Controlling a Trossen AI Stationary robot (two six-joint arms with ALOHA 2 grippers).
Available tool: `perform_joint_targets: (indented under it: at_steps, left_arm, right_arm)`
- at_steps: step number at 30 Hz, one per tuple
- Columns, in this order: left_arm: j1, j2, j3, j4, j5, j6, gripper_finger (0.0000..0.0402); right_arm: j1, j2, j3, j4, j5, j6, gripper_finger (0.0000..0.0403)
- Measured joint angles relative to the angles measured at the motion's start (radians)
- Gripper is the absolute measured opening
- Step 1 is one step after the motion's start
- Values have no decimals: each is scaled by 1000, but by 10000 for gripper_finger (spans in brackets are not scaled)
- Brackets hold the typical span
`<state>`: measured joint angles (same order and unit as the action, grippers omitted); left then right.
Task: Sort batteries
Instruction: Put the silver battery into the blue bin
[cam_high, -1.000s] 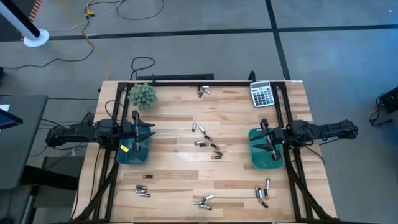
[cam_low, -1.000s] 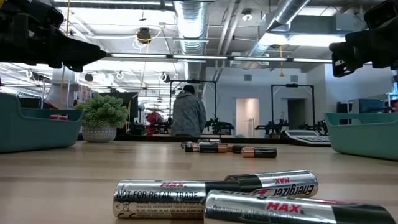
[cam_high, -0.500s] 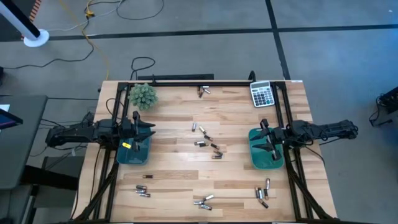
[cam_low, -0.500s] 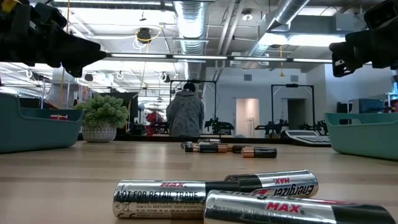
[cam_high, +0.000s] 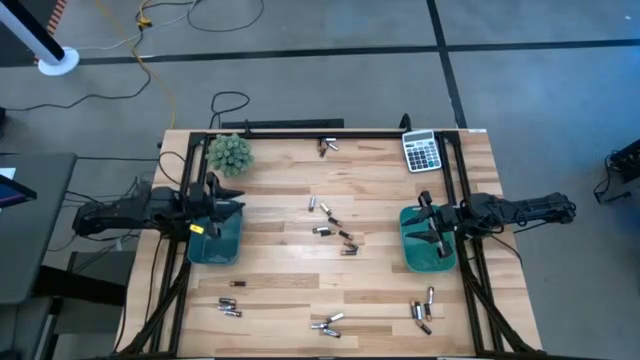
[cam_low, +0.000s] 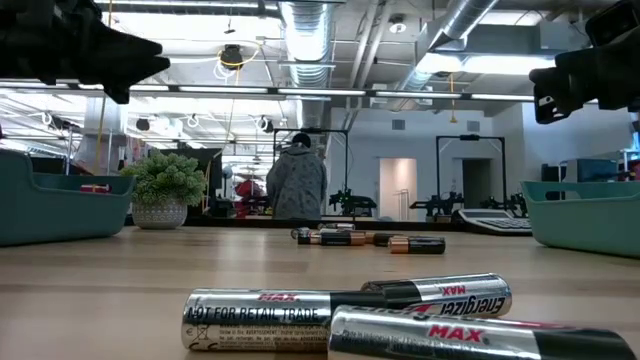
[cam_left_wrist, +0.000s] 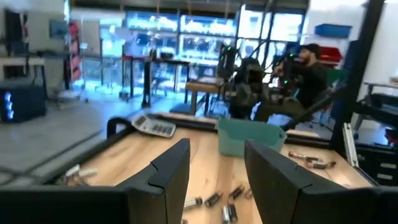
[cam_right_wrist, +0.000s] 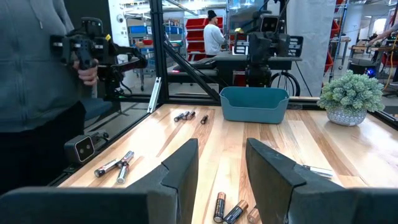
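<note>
Several small cylindrical batteries lie loose on the wooden table: a cluster mid-table (cam_high: 330, 225), a few at the far edge (cam_high: 327, 147), and groups along the near edge (cam_high: 228, 305) (cam_high: 327, 323) (cam_high: 424, 310). Three of them lie side by side close to the low view camera (cam_low: 345, 315). My left gripper (cam_high: 232, 206) (cam_left_wrist: 216, 171) hovers open above the left teal bin (cam_high: 213, 258), pointing roughly level toward the table's right. My right gripper (cam_high: 428, 224) (cam_right_wrist: 222, 168) hovers open above the right teal bin (cam_high: 428, 266), pointing toward the table's left. Neither has anything between its fingers.
A grey calculator (cam_high: 422, 151) lies at the far right corner and a small potted plant (cam_high: 230, 153) stands at the far left. A black frame runs along the table's far, left and right edges. People stand in the room beyond the table.
My left gripper has risen above the left bin and rolled slightly about its own line, staying open. My right gripper has kept still. The batteries have not moved.
</note>
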<state>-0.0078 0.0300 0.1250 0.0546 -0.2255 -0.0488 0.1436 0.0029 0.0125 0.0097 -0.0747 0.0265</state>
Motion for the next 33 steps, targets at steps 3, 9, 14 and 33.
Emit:
perform_joint_targets:
  at_steps: [3, 9, 14, 33]
  left_arm:
    - [0, 49, 43, 7, -32, -92, 147]
    - [0, 235, 154, -50, -39, -146, 147]
    - [0, 445, 284, -137, -39, -138, 147]
    - [49, 1267, 761, -284, -123, -490, 147]
  right_arm:
    - [0, 0, 0, 0, 0, 0, 152]
    - [0, 0, 0, 0, 0, 0, 152]
    - [0, 0, 0, 0, 0, 0, 152]
    - [0, 0, 0, 0, 0, 0, 152]
